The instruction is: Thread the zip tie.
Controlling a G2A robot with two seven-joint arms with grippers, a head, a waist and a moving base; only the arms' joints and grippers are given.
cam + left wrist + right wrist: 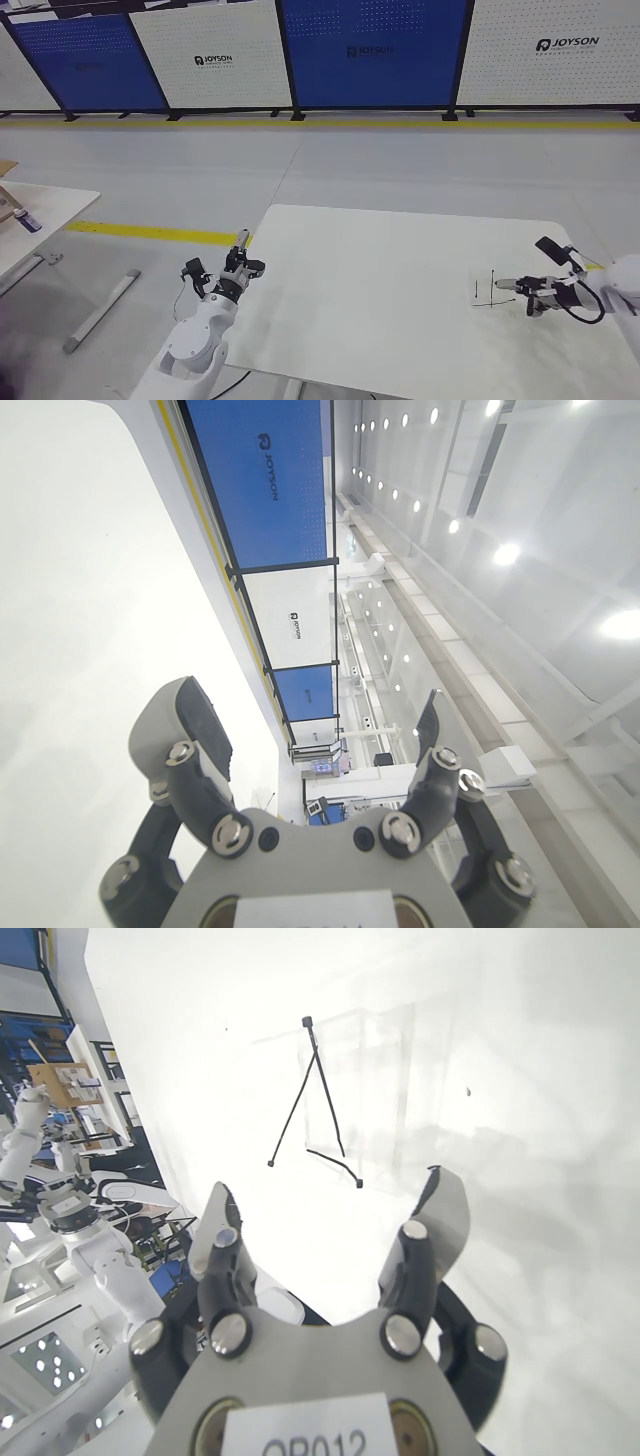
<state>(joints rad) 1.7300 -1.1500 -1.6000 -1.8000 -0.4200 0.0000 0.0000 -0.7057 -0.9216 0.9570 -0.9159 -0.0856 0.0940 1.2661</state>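
Right wrist view: right claw (327,1180), gaping empty, is facing ties (327,1095) ahead. Left claw (312,690), open too, is hanging far off.

My left end effector (312,700) has a matt grey metal base plate and black plastic links with a dull sheen. Its bright polished screws (227,836) catch the light. Its pads (202,720) are black, rubbery-looking and finely ribbed. My right end effector (327,1180) is built of the same stuff, its fingers (450,1208) backed with smooth grey metal, and a white paper label (305,1428) is stuck flat on its plate. The desk (500,1053) is white, smooth and matt, with a soft glare. The zip ties (325,1093) on it are thin black plastic, held in what looks like a clear stand (380,1078).
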